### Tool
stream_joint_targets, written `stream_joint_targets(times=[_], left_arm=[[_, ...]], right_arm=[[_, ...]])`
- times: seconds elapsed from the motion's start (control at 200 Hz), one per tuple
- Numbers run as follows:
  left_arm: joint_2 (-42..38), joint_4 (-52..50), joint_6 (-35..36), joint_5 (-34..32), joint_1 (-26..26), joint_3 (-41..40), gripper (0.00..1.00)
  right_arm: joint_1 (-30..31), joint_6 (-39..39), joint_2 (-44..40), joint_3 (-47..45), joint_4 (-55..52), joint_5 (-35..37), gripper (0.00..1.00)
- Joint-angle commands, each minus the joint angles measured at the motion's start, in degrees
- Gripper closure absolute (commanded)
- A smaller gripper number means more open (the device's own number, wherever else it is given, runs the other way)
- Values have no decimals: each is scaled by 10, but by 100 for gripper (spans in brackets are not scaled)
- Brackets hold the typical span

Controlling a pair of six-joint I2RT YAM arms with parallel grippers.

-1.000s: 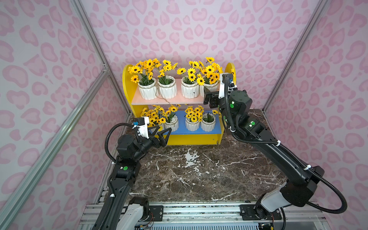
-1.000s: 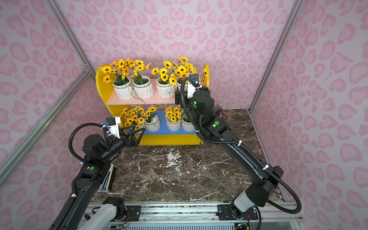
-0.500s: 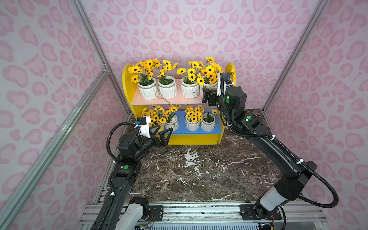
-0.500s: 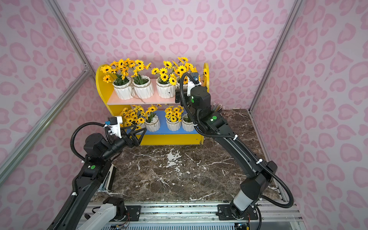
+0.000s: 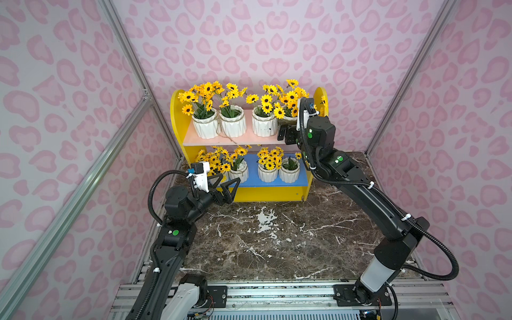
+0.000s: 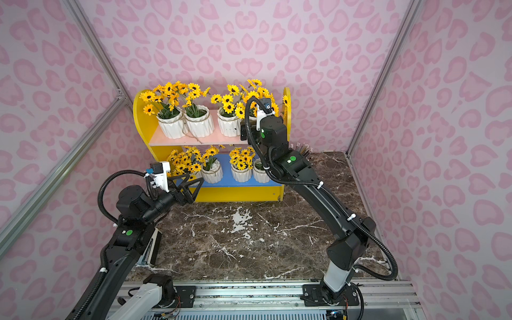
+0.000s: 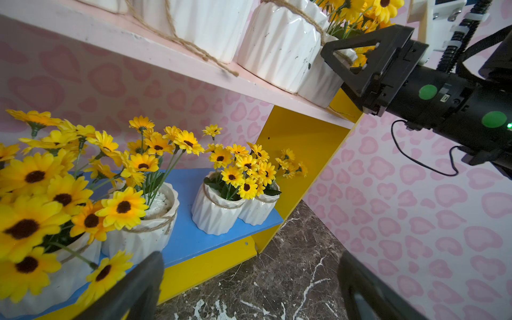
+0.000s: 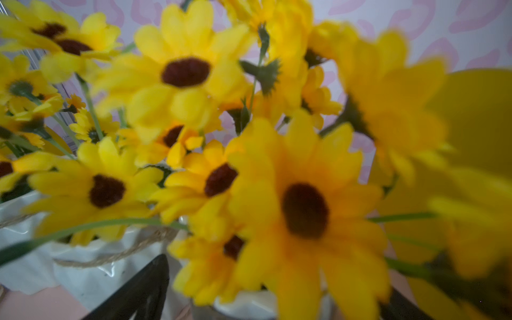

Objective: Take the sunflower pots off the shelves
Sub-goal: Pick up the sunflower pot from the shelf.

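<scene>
Pots (image 5: 233,126) upright, stems up. Shelves (image 5: 177,119) long axis runs side to side. Left hand (image 5: 230,179) open; right hand (image 5: 285,132) open at top-right pot (image 7: 318,83).

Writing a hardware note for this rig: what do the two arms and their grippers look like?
The left arm and right arm are black with round green dots, white base links, ribbed black cable hoses held by white ties, and white wrist camera mounts. The left gripper and right gripper have black, triangular open-frame fingers.
</scene>
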Motion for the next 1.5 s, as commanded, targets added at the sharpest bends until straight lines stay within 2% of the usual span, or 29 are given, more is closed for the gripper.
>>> stream_joint_targets(times=[0.0, 0.495, 0.755, 0.995, 1.495], left_arm=[[-1, 25, 6, -3, -1, 5, 0], [2, 26, 7, -6, -1, 7, 0], [4, 26, 7, -4, 0, 9, 0], [4, 26, 6, -4, -1, 10, 0], [5, 25, 6, 0, -1, 13, 0]], right_arm=[[1, -12, 10, 18, 5, 25, 2], [-6, -31, -11, -7, 10, 61, 1], [-17, -25, -23, -15, 5, 25, 1], [-33, -10, -22, -8, 16, -41, 1], [-34, -16, 30, 55, 2, 3, 1]])
